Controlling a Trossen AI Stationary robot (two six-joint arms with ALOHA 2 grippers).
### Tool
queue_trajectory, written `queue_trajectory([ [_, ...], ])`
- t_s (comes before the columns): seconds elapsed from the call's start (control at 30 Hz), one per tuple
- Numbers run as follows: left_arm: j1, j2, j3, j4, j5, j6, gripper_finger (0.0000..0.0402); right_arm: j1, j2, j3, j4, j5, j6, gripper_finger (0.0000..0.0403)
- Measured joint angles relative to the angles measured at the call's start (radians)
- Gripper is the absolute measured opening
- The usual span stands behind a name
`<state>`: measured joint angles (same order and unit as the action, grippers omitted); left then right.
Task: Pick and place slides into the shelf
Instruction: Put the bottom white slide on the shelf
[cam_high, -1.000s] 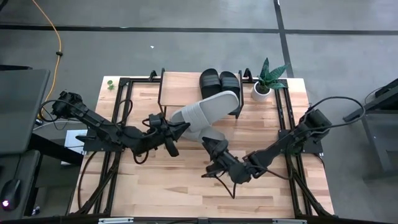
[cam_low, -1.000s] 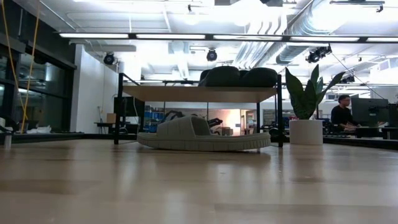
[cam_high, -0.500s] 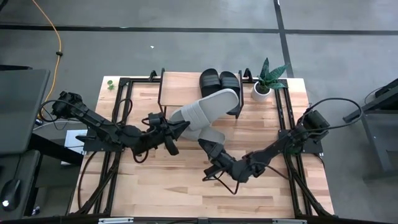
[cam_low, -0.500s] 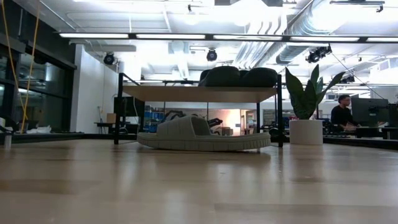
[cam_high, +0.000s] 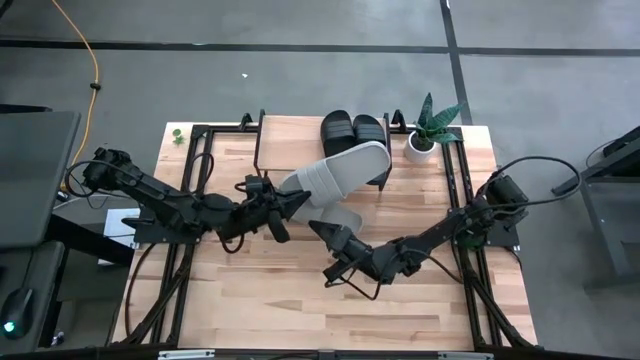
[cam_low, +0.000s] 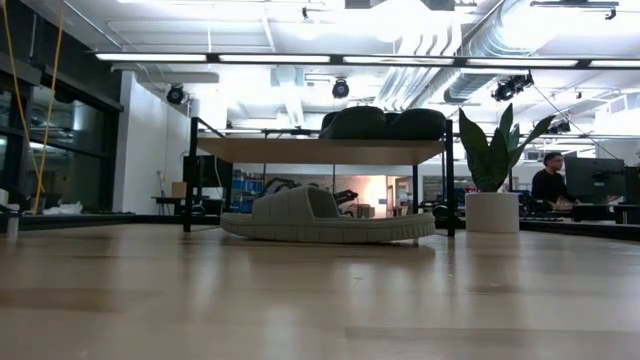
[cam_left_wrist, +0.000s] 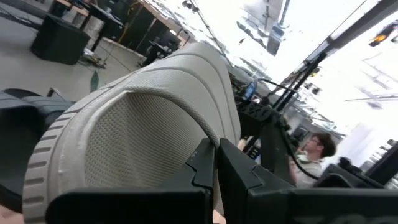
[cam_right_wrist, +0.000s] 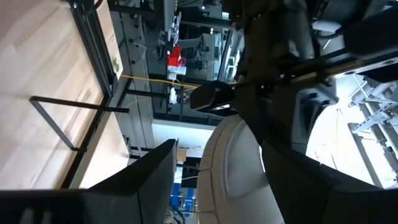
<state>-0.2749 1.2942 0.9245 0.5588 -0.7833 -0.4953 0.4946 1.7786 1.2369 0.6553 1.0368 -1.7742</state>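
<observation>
Left gripper (cam_high: 283, 205), centre frame, jaws clamped on the toe-end strap of a grey slide (cam_high: 335, 178), held tilted, heel over the black pair (cam_high: 352, 129) on the shelf (cam_high: 290, 132). Risk: thin grip slips, or heel knocks that pair. Right gripper (cam_high: 322, 232) just below, jaws part open.

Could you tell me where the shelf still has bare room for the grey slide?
The shelf is bare on its left half, beside the two black slides crowding its right end. The left gripper holds the grey slide just in front.

Two black slides (cam_high: 352, 129) on the shelf (cam_high: 290, 140); one grey slide (cam_high: 335, 174) raised, another (cam_low: 325, 218) beneath.
</observation>
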Motion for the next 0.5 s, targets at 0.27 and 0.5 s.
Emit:
queue_trajectory([
  [0.27, 0.000, 0.000, 0.000, 0.021, 0.034, -0.002, 0.0000, -0.045, 0.000, 0.000, 0.000, -0.055, -0.022, 0.0229],
  [0.5, 0.000, 0.008, 0.000, 0.022, 0.034, -0.001, 0.0000, -0.083, 0.000, 0.000, 0.000, -0.063, -0.041, 0.0229],
])
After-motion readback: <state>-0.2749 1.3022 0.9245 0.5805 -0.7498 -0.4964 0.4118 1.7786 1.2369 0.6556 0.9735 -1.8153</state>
